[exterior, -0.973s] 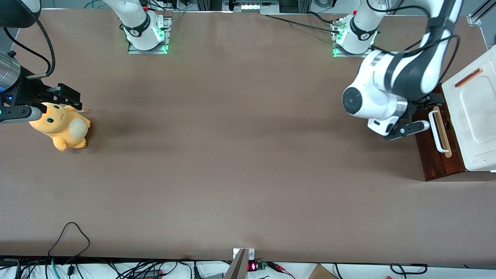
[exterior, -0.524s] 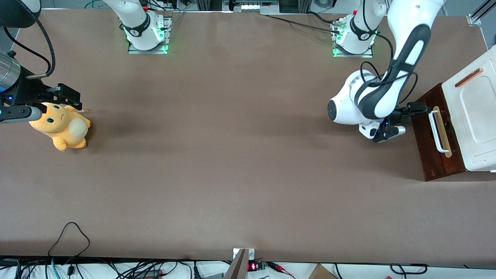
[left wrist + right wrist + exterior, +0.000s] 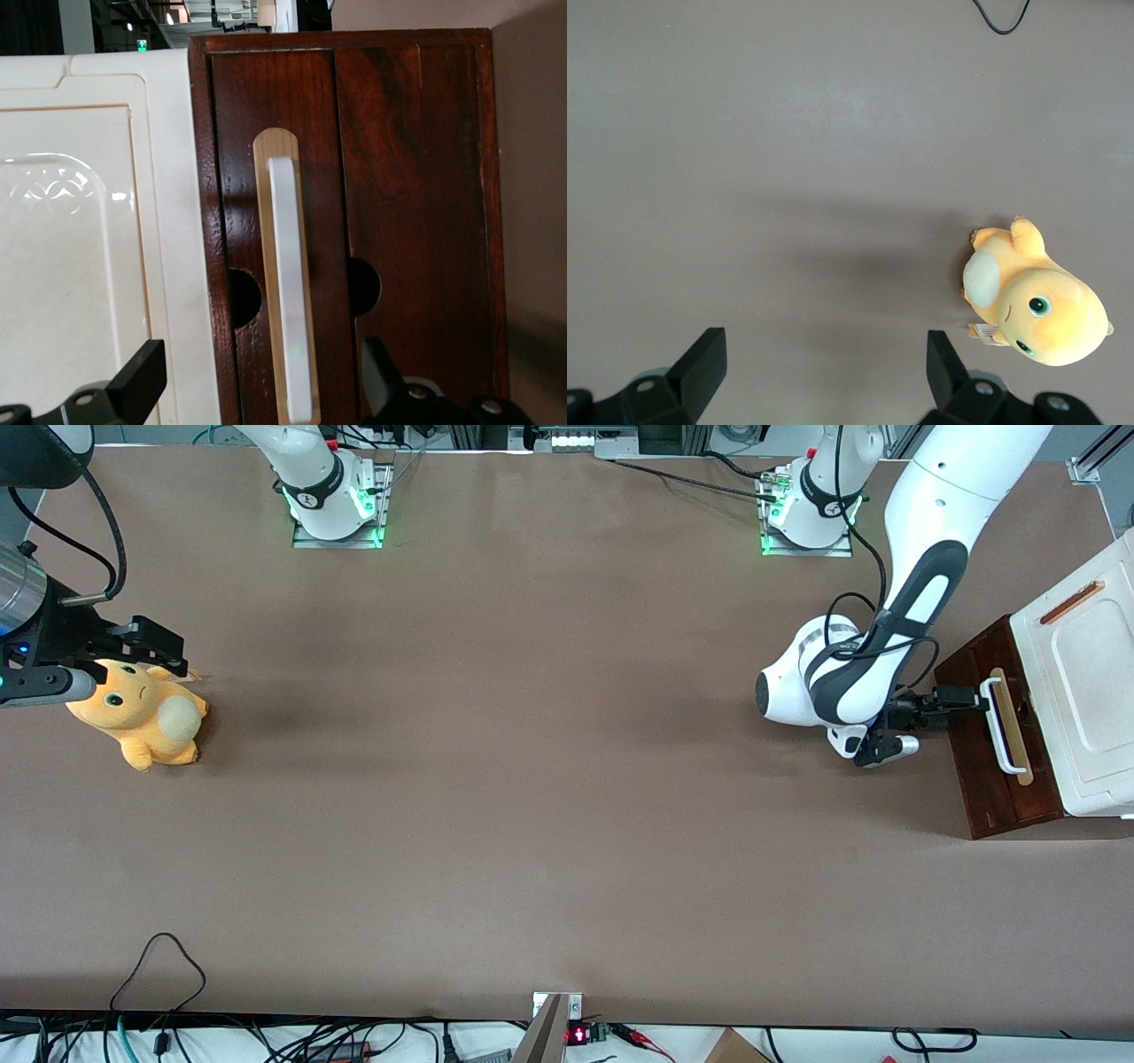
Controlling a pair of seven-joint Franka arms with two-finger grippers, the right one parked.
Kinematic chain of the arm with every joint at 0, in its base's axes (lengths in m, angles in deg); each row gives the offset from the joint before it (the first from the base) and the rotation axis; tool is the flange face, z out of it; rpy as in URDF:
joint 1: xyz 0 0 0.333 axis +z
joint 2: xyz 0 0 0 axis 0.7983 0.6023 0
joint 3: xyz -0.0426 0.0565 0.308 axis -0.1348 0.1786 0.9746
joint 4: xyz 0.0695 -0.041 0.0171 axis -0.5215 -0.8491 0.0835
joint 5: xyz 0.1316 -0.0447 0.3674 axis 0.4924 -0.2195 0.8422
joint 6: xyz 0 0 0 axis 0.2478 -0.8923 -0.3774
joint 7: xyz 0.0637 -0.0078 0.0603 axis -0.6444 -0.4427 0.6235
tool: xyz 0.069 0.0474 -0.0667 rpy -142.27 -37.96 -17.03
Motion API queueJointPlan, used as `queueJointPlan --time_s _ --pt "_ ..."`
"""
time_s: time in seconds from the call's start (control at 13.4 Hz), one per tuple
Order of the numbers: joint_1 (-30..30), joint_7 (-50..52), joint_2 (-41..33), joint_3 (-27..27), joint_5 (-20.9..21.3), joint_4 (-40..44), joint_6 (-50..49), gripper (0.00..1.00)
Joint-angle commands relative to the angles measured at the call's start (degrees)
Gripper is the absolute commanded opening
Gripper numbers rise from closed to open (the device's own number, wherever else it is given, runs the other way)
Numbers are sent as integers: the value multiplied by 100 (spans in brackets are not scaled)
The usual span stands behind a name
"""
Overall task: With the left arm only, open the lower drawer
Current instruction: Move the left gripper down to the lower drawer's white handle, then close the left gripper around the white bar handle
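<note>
The gripper of the left arm is held just in front of the lower drawer, at the working arm's end of the surface. Its fingers are spread wide, straddling the white handle ungrasped. The drawer is judged shut; gripping and pulling remain
</note>
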State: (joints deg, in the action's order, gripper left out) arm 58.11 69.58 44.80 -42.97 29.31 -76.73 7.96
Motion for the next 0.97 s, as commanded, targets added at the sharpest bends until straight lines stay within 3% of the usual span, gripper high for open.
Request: queueJointPlan --time_s 0.0,0.3,0.37,0.52,0.9 --pt "162 92 144 5 215 118 -92 96" --pt "338 101 275 128 461 214 -74 95" --pt "347 110 293 128 461 223 -74 91" --pt "347 101 320 137 470 241 -74 69" --pt "408 101 372 172 637 241 -48 61"
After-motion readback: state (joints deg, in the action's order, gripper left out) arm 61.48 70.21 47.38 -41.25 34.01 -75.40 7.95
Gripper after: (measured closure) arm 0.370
